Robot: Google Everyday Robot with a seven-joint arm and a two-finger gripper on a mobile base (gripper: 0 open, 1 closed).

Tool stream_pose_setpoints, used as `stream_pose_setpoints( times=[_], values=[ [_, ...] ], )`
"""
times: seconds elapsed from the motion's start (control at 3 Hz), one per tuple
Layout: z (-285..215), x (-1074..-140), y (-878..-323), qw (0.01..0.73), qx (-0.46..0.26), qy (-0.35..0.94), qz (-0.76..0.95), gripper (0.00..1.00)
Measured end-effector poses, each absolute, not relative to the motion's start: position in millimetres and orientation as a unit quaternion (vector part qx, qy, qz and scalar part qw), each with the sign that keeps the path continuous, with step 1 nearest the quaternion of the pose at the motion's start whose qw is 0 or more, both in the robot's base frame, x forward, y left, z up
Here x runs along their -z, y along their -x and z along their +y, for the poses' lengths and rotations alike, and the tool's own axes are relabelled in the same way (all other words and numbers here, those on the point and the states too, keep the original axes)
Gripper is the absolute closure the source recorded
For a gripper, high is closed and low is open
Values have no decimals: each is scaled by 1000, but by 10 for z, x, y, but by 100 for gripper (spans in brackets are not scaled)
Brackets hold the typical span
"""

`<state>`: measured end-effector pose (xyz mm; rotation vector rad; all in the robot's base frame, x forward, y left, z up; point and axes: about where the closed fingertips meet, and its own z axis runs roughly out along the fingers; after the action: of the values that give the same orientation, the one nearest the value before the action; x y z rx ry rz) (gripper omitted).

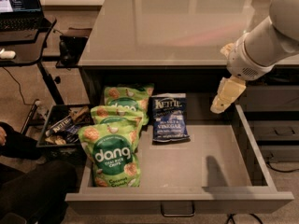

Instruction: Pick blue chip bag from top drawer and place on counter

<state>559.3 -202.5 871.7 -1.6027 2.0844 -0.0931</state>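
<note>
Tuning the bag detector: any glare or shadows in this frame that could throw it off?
Camera view: the counter shows broad glare and pale reflections; the top drawer is dark at the back, under the counter edge; the claw hangs over the drawer's right side and throws a soft shadow on the bare drawer floor, clear of the blue chip bag, whose lettering is readable.

The gripper (218,106) is hanging above the drawer's (187,198) right side, where bare floor is lying open; green bags (113,146) are crowding the blue bag's (169,118) left edge.
</note>
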Motion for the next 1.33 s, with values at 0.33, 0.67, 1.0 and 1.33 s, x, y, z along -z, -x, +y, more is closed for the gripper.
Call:
stream_pose_setpoints(
  times=[0.33,0.67,1.0,1.33],
  values=[
    [-2025,-8717,-5593,253,34,589,767,0],
    [-2009,-8684,-5591,257,27,586,768,0],
    [-1922,-8348,-5644,281,-13,543,791,0],
    [-1747,-8041,-5846,301,-40,525,795,0]
  ],
)
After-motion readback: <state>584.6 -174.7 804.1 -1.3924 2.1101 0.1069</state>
